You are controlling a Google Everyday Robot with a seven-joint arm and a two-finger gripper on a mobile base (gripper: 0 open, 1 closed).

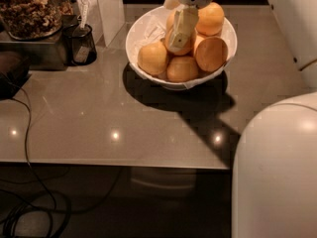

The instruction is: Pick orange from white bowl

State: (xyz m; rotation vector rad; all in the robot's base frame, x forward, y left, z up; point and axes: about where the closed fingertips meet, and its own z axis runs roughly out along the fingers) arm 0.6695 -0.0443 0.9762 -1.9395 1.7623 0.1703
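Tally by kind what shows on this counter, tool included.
White bowl: 1
Oranges: 6 showing, all in that bowl; the tool may hide more
Jar of nuts: 1
Black mesh cup: 1
Tool, down among the oranges: 1
Total: 10

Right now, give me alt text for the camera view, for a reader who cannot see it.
The robot's gripper hangs down from the top edge into a white bowl piled with oranges, its tip over the middle of the pile. The bowl stands at the back of a glossy grey table, with a clear jar of nuts at far left.
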